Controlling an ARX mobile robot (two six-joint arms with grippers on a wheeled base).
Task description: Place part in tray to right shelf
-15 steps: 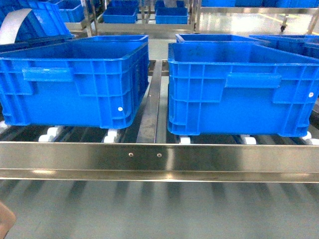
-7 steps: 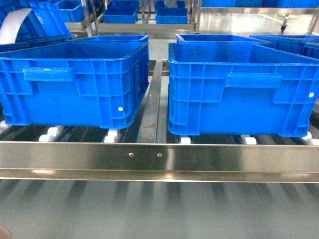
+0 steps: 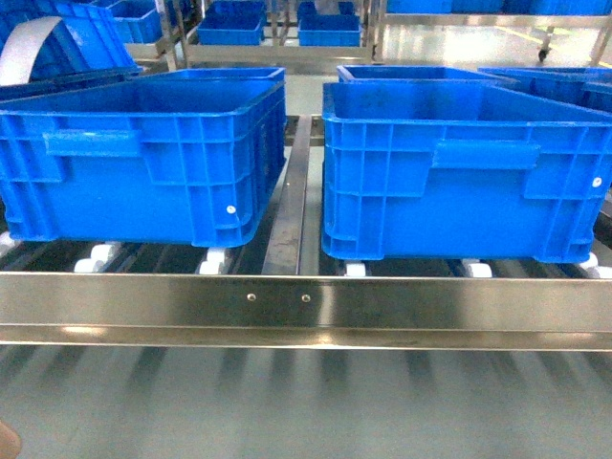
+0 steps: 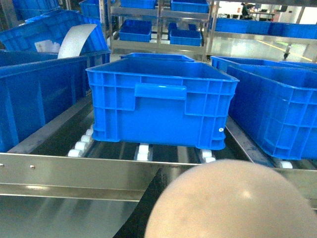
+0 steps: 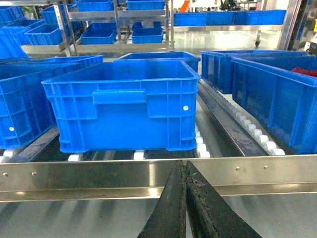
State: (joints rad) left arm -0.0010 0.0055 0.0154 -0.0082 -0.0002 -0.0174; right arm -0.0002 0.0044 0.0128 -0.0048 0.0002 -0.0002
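The tray [image 4: 233,203] fills the lower right of the left wrist view as a blurred cream-beige rounded mass close to the lens. Only a sliver of the tray [image 3: 5,442] shows in the head view's bottom left corner. My left gripper [image 4: 190,178] is shut on it: one dark finger [image 4: 154,198] lies along its left side and the other is hidden behind it. My right gripper [image 5: 182,166] is shut and holds nothing, its tips in front of the right shelf's steel front rail [image 5: 99,173]. That rail [image 3: 382,301] runs across the head view. The part is out of view.
Two large blue crates [image 3: 143,158] [image 3: 459,172] stand on the white rollers [image 3: 215,260] just behind the rail, a metal divider [image 3: 292,210] between them. More blue crates [image 5: 277,94] sit to the right and on racks behind. A flat steel surface [image 3: 306,402] lies below the rail.
The beige edge of the tray in the head view's bottom left corner has sunk lower and shrunk to a sliver. The crates and rack have not moved.
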